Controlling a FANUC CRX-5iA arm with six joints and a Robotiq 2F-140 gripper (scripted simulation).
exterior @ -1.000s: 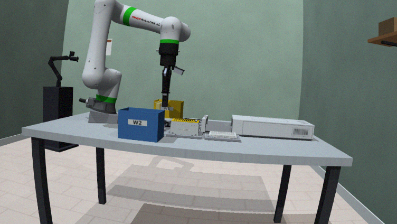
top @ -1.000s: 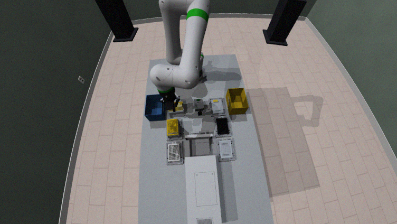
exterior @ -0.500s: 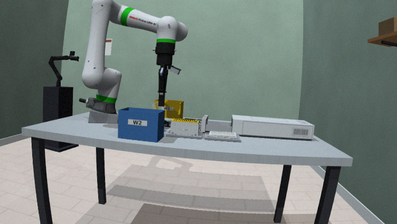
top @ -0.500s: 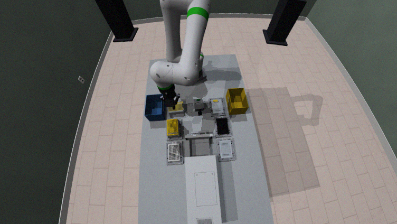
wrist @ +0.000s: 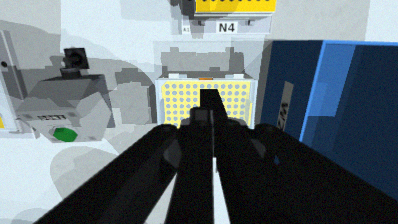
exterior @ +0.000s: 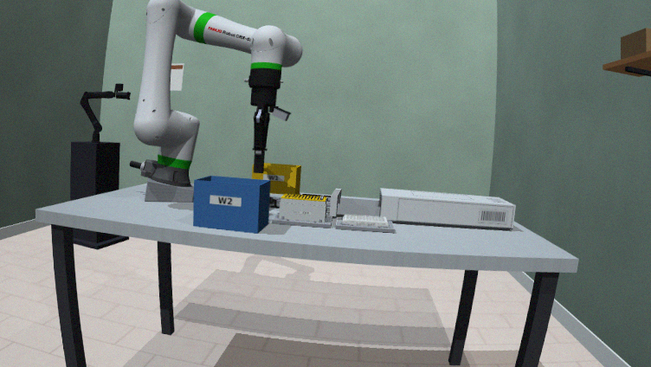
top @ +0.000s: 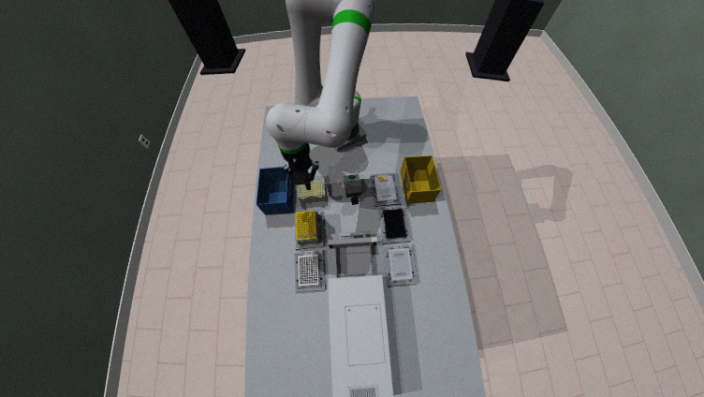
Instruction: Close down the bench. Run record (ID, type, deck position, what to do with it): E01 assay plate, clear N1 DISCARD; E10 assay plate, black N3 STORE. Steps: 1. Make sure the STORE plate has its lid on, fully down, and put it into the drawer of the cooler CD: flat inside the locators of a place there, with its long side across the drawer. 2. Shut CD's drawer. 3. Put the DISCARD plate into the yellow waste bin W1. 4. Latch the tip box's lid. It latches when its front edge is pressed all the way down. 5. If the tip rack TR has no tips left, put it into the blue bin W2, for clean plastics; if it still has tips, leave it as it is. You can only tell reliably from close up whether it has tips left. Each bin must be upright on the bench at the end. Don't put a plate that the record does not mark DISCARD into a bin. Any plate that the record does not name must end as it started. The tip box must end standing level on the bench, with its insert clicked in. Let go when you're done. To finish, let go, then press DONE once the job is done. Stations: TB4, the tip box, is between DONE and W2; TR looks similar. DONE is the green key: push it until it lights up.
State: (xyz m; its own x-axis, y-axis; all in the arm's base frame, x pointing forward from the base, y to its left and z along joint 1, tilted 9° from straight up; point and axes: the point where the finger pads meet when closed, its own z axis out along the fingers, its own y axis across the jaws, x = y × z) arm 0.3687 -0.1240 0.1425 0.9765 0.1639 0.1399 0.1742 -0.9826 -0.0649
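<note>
My hand [wrist: 214, 107] shut tight, empty, hovers over tip box [wrist: 176, 100]; blue bin W2 [wrist: 340, 105] at 3 o'clock.

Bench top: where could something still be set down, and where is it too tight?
Free: the strip left of the blue bin, and the stretch right of the yellow bin, beside the cooler. Crowded: the rows between the bins, where the shut gripper hangs.

Cam stand [exterior: 94, 119]; shelf w/ box [exterior: 635, 44]
</note>
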